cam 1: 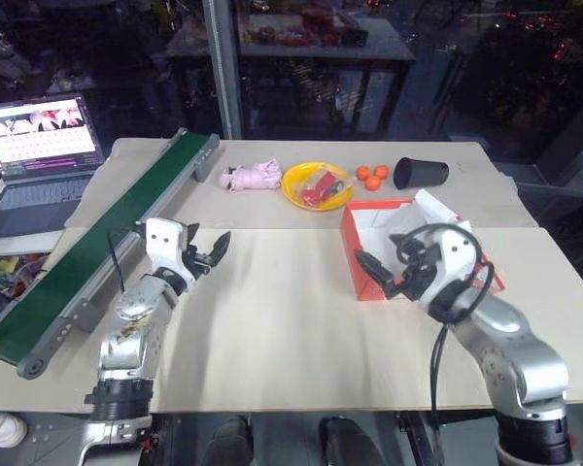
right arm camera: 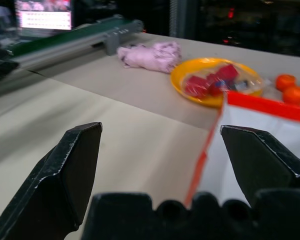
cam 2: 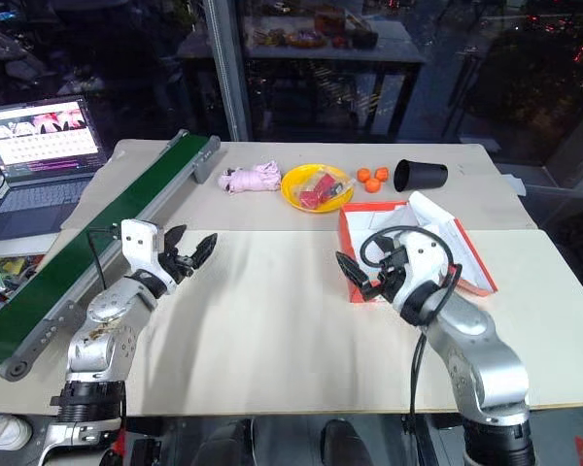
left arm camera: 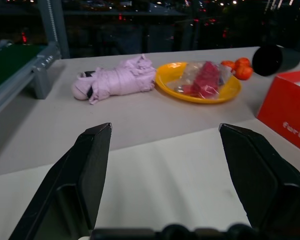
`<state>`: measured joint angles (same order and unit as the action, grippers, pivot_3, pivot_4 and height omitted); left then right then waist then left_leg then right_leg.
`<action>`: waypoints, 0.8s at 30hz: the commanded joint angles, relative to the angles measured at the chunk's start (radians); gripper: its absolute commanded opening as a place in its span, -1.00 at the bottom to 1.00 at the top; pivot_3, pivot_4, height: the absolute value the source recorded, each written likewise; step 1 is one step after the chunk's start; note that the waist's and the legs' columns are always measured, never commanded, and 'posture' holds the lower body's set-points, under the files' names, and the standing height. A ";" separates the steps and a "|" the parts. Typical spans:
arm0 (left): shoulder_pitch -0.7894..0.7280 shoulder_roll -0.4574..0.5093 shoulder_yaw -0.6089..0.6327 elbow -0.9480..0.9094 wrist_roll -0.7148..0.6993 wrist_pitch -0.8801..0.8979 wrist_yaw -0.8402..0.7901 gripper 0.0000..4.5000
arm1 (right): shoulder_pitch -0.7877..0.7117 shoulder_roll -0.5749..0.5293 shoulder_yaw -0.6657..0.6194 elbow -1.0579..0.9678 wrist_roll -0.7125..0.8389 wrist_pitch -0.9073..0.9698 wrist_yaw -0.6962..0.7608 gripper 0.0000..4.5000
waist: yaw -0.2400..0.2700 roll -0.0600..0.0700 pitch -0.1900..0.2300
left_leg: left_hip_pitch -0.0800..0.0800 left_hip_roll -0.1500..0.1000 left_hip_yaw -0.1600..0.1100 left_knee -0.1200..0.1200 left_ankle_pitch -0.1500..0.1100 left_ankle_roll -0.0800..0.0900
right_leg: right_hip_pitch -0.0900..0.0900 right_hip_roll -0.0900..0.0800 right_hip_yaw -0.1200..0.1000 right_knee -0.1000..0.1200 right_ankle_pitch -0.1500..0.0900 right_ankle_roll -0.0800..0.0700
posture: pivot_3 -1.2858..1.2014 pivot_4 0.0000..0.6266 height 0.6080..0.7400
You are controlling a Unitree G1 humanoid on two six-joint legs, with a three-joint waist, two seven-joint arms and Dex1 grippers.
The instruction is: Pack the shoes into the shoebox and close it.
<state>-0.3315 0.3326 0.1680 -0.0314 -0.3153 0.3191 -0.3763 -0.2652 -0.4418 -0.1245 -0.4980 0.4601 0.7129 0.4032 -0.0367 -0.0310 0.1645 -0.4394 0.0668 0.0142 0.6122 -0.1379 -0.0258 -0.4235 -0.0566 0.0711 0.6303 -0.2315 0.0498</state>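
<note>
Shoebox (cam 1: 367,260) is sitting just ahead of the spread, empty right hand (cam 1: 377,275), nearer than the left; shoes seemingly absent.

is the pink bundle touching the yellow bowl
Touching, or as good as touching. The left wrist view shows no strip of bare table between the pink bundle and the yellow bowl.

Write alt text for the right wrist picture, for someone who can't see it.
Two open black gripper fingers straddle the near corner of an open red-orange shoebox with a white inside, on a pale table. Behind sit a yellow bowl of red packets, a pink bundle, oranges and a green conveyor.
</note>
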 commanded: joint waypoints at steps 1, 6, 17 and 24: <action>-0.024 0.003 0.018 -0.074 -0.015 0.030 0.025 0.62 | -0.086 -0.013 0.004 0.015 0.018 0.014 0.010 0.99 | 0.000 0.000 0.000 | -0.001 0.000 0.000 0.000 0.000 0.000 | -0.001 0.000 0.000 0.000 0.000 0.000 | 0.03 -0.52 1.00; -0.008 0.001 0.017 -0.111 -0.007 0.053 0.050 0.62 | -0.149 -0.013 0.039 0.121 -0.036 -0.026 0.020 0.99 | 0.004 0.000 0.000 | -0.001 0.000 -0.001 0.001 0.000 0.000 | 0.000 0.000 0.000 0.000 0.000 0.000 | 0.03 -0.52 1.00; 0.040 0.008 0.021 -0.175 -0.002 0.084 0.074 0.62 | -0.225 0.002 0.103 0.275 -0.126 -0.076 0.035 0.99 | 0.004 0.000 0.000 | -0.001 0.000 0.000 0.003 0.000 0.000 | 0.000 0.000 0.000 0.001 0.002 0.001 | 0.03 -0.52 1.00; 0.048 0.031 0.063 -0.179 -0.006 0.104 0.096 0.62 | -0.245 0.044 0.144 0.286 -0.120 -0.086 0.077 0.99 | 0.000 0.000 0.000 | -0.001 0.000 0.000 0.003 0.000 0.000 | 0.000 0.000 0.000 0.001 0.002 0.000 | 0.03 -0.52 1.00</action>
<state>-0.2746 0.3446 0.1899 -0.1794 -0.3181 0.4214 -0.2935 -0.4882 -0.4048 0.0049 -0.1914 0.3355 0.6623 0.4582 -0.0363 -0.0311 0.1645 -0.4402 0.0668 0.0137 0.6147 -0.1376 -0.0255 -0.4236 -0.0562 0.0711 0.6312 -0.2294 0.0499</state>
